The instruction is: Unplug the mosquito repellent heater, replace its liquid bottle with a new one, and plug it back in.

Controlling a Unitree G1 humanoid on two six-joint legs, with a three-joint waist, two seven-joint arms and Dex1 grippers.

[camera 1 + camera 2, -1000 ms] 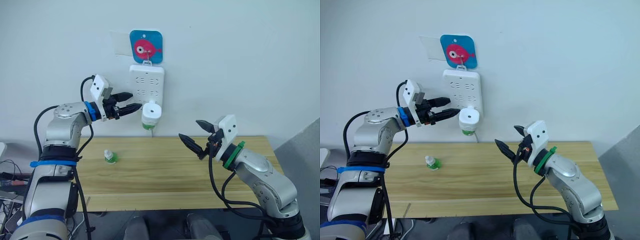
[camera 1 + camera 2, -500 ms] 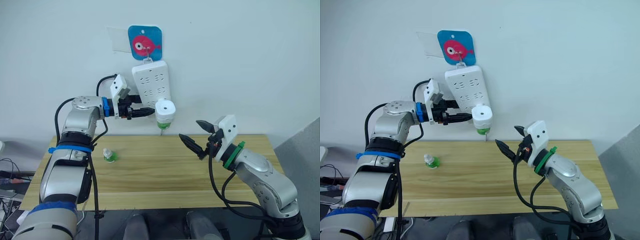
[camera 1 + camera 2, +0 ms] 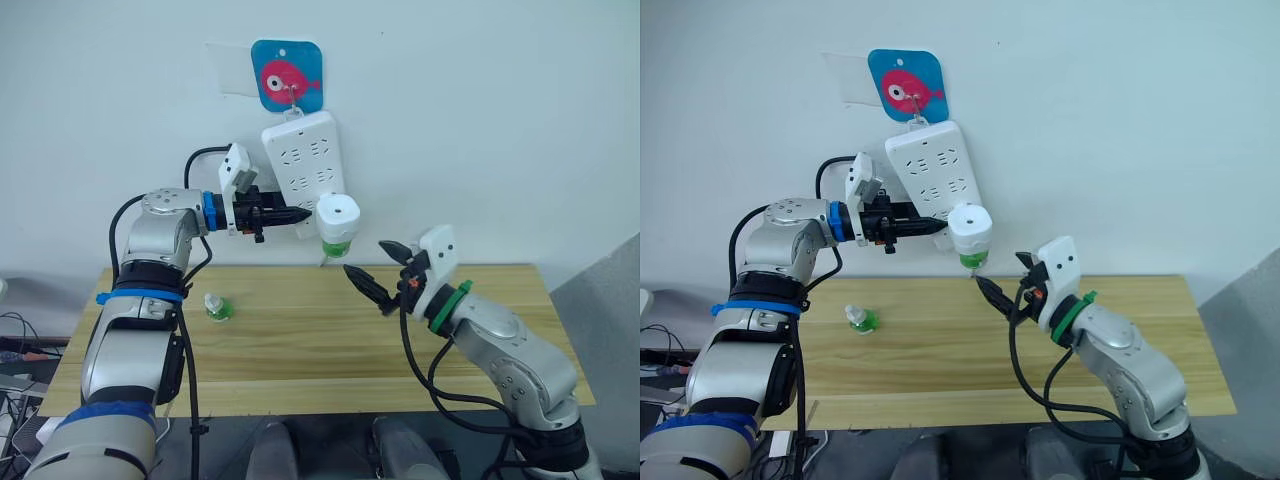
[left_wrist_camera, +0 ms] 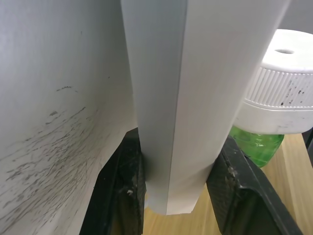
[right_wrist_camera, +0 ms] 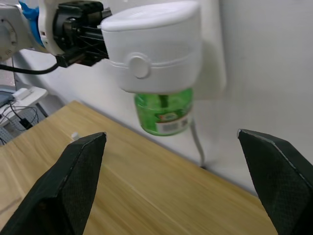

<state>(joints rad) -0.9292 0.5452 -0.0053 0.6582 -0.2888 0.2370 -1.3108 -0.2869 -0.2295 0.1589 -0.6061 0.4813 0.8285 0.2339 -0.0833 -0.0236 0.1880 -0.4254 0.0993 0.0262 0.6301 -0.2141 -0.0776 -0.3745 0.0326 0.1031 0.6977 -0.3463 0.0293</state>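
While the power strip (image 3: 306, 168) hung tilted on the wall under a blue fish sign (image 3: 289, 76), one heater (image 3: 338, 217) sat plugged into its lower end, above the far edge of the wooden table (image 3: 300, 350). Two green bottles were in sight: the heater's own bottle (image 5: 163, 111), screwed in beneath it, and a white-capped bottle (image 3: 216, 309) standing upright on the table, well apart to the left. The heater's long axis ran roughly vertical, leaning slightly with the strip, its round vent hole facing up and outward and the bottle pointing down toward the table.

The left gripper (image 3: 290, 215) had its two black fingers (image 4: 122, 191) clamped on the strip's lower edge, one on each side, just beside the heater. The right gripper (image 3: 378, 270) hovered below and to the right of the heater with its fingers (image 5: 73, 181) spread wide and nothing between them.

The right wrist view showed the wick inside the heater's bottle, its label, and a round button on the heater's front. The left wrist view showed the ribbed rim around the heater's top and scuff marks on the wall (image 4: 49, 98).
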